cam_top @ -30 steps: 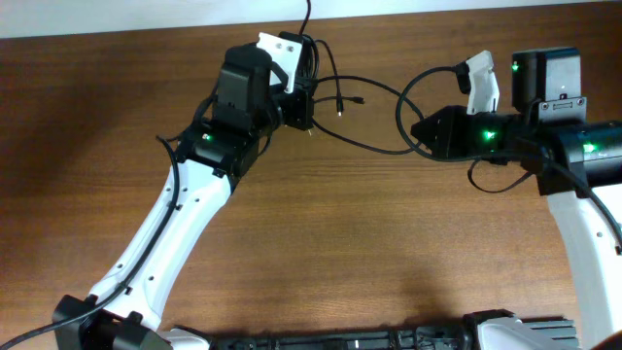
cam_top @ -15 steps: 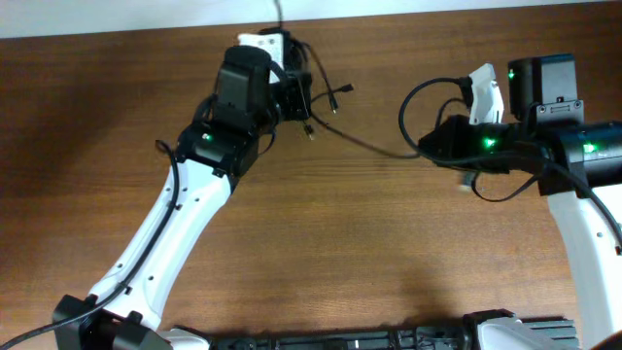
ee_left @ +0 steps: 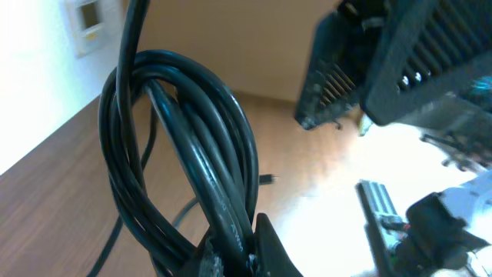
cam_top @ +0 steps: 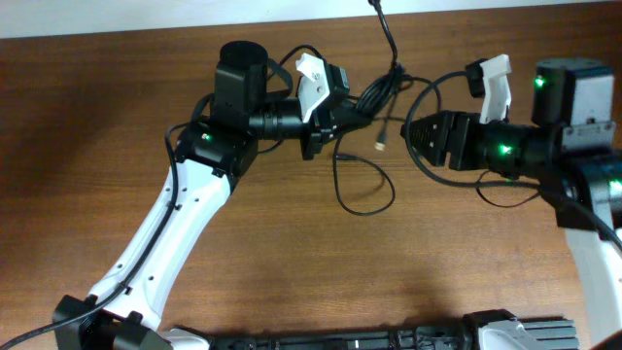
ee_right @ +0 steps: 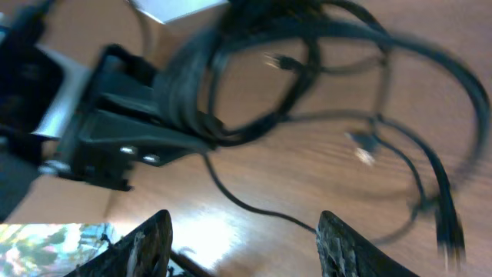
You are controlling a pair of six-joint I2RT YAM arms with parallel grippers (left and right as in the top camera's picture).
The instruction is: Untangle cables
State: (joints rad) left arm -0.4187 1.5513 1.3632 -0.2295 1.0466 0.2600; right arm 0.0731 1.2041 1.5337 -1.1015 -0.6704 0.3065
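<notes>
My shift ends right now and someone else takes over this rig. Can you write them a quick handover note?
Left gripper: shut on a bunched coil of the cables, held above the table.
Right gripper: open, empty, facing the coil.
One loop and a light-tipped plug hang below the coil.
Done: bundle picked up.
Left to do: strands are wound together; separate them one at a time.

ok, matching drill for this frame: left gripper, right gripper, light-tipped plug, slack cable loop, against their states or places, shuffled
1 left gripper
2 right gripper
3 light-tipped plug
4 slack cable loop

A open, holding nothing
B between the two grippers
C shut on the cable bundle
D lower in the overhead view than both grippers

Pairs: 1-C, 2-A, 3-B, 4-D
</notes>
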